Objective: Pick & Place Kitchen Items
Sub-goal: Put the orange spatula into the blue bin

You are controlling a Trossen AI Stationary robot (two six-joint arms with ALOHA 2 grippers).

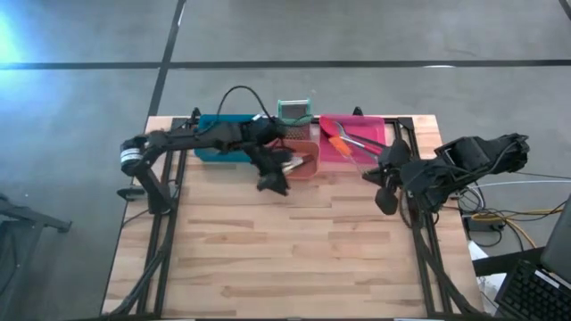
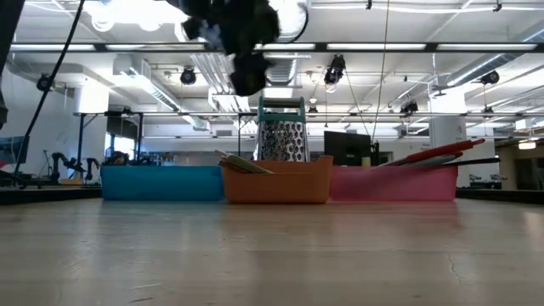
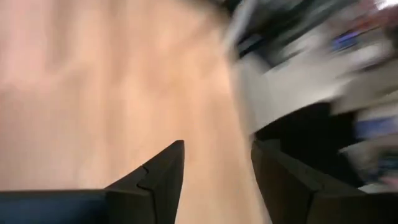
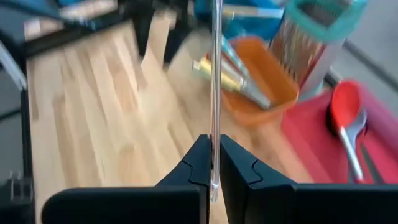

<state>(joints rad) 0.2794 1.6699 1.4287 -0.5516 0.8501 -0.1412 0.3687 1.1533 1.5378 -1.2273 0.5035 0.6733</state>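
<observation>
My right gripper is shut on an orange-headed spatula with a slim clear handle, over the table in front of the pink bin. My left gripper is open and empty, raised over the wood in front of the orange bin; it also shows in the high view and at the top of the low view. The orange bin holds several short utensils. A red spoon and long grey utensils lie in the pink bin, their ends sticking out over its rim. My right gripper pinches the spatula between its two fingers, on its thin edge. The utensil runs along the fingers and sticks out straight ahead of them, lifted clear of the table. It is held by the handle.
A blue bin, the orange bin and the pink bin stand in a row at the table's far edge, with a teal-rimmed box grater behind them. Bare wood lies toward the near edge.
</observation>
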